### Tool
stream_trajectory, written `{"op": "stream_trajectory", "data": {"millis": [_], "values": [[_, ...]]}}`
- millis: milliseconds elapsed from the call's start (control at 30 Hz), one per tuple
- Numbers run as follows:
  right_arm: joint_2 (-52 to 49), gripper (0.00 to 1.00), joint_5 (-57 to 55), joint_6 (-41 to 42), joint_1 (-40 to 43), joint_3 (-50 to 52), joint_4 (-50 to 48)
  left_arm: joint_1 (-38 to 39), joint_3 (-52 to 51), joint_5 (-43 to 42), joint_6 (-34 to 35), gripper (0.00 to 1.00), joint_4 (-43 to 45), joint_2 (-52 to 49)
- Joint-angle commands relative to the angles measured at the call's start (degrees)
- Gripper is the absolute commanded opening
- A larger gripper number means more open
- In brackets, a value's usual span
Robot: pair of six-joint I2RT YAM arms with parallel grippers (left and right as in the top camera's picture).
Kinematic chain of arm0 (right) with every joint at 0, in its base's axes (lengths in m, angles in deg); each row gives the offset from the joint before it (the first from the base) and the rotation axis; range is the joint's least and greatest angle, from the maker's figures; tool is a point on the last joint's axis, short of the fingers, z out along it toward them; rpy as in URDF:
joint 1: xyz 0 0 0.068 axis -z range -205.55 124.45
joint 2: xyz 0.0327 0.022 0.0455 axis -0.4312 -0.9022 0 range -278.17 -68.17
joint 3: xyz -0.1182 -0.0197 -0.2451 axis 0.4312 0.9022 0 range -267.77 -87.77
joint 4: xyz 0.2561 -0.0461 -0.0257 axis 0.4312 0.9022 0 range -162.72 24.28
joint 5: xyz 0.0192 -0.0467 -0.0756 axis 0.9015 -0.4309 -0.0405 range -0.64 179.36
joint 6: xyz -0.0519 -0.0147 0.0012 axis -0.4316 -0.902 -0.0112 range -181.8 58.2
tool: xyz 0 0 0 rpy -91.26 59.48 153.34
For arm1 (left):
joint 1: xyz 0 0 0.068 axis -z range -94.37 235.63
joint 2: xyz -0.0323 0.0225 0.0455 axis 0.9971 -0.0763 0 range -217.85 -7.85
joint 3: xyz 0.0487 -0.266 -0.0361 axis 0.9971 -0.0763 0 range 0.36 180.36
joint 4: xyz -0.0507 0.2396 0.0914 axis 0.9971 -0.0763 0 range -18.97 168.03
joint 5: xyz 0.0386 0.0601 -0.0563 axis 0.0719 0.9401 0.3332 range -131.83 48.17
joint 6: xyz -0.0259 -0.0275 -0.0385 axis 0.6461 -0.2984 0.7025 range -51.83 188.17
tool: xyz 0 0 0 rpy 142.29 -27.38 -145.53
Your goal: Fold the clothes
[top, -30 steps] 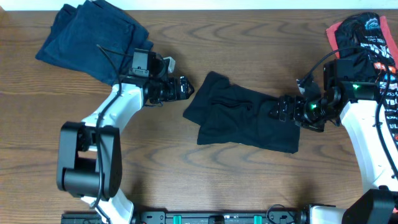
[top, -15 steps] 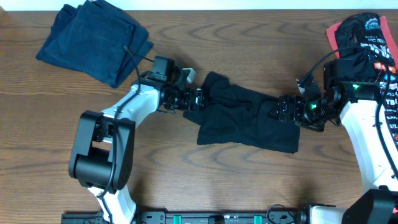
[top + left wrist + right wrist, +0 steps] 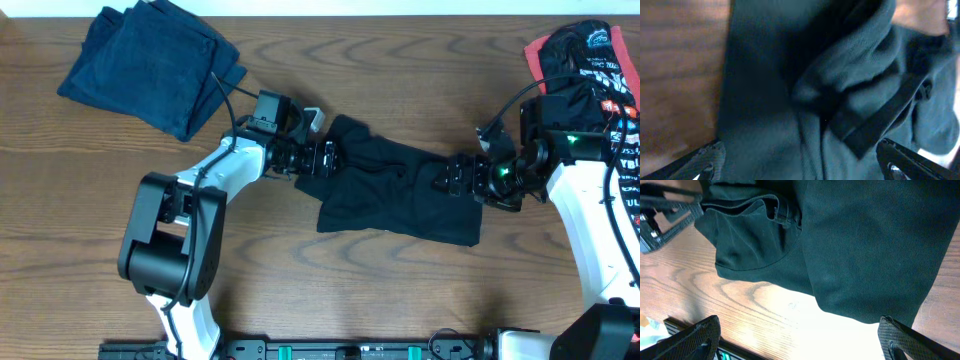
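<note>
Wooden table (image 3: 420, 300), and the black shirt (image 3: 395, 195) lies rumpled between both claws. Left claw (image 3: 325, 158) is spread wide over its bunched end, right claw (image 3: 447, 178) spread over the far edge, neither pinching. Looks like the straightening step; next, each needs to nip fabric and draw it flat.

White lettering on the black-and-red garments (image 3: 585, 45) is too small to read.

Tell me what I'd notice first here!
A crumpled black shirt lies in the middle of the table, with the open left hand at one end and the open right hand at the other. A folded dark blue cloth sits at the far left corner, a black-and-red pile at the far right.
</note>
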Motion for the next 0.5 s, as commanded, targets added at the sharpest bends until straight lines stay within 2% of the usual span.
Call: {"op": "stream_trajectory", "data": {"millis": [0,133,467], "values": [[0.42,0.98,-0.17,-1.33,0.59,-0.37,0.17,-0.13,0.87,-2.78,4.46,0.98,2.23,-1.11],[0.42,0.98,-0.17,-1.44,0.59,-0.37,0.15,-0.07,0.87,-2.51,7.52,0.98,4.07,-1.14],[0.42,0.98,-0.17,-1.42,0.59,-0.37,0.20,0.68,0.87,3.52,7.45,0.98,-0.04,-4.22]]}}
